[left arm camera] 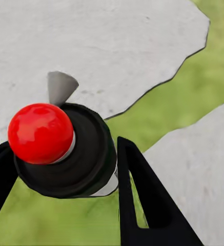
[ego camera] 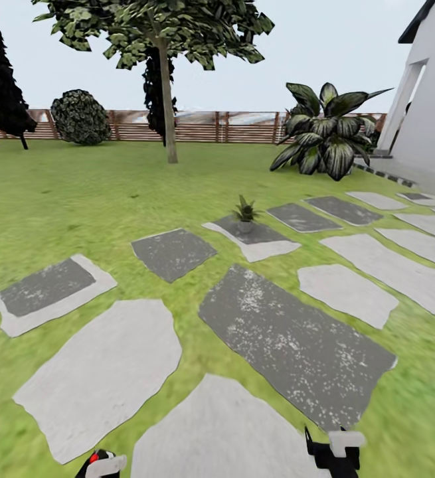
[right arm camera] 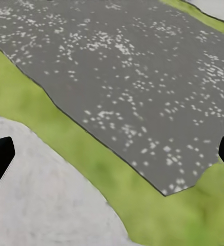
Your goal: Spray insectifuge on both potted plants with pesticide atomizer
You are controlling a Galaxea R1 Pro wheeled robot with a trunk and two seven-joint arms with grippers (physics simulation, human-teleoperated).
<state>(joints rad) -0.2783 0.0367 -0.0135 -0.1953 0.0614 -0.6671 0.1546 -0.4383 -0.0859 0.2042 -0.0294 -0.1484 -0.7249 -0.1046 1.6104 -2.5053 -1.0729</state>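
The left gripper point(left arm camera: 65, 169) clamps the dark, red-capped pesticide atomizer point(left arm camera: 65, 148); the right gripper point(right arm camera: 112, 154) gapes empty. Best roll closer to the little grey-potted green rosette point(ego camera: 245, 216) before aiming the nozzle.

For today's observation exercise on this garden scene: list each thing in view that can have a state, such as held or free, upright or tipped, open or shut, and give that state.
pesticide atomizer: held between the left gripper's fingers, red cap facing the wrist camera.
left gripper: shut on the atomizer.
right gripper: open, empty, above a stepping stone.
potted plant: upright on a stone, free, ahead of the robot.
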